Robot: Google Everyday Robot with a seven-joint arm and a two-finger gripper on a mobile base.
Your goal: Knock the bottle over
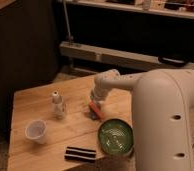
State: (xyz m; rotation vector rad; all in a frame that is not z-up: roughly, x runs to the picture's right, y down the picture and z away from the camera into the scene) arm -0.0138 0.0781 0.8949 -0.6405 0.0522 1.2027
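One arm [162,107] enters from the near right. I see its thick white link filling the foreground and a slimmer forearm reaching left, with the wrist bent downward. The tool [94,111] hangs low over the wooden surface [30,100], its tip at or just above the boards. I cannot tell whether it is spread or pressed together. The bottle [58,105] stands upright, left of the tool and apart from it. A white cup [36,131] sits nearer, to the left; a green bowl [115,136] sits nearer, to the right.
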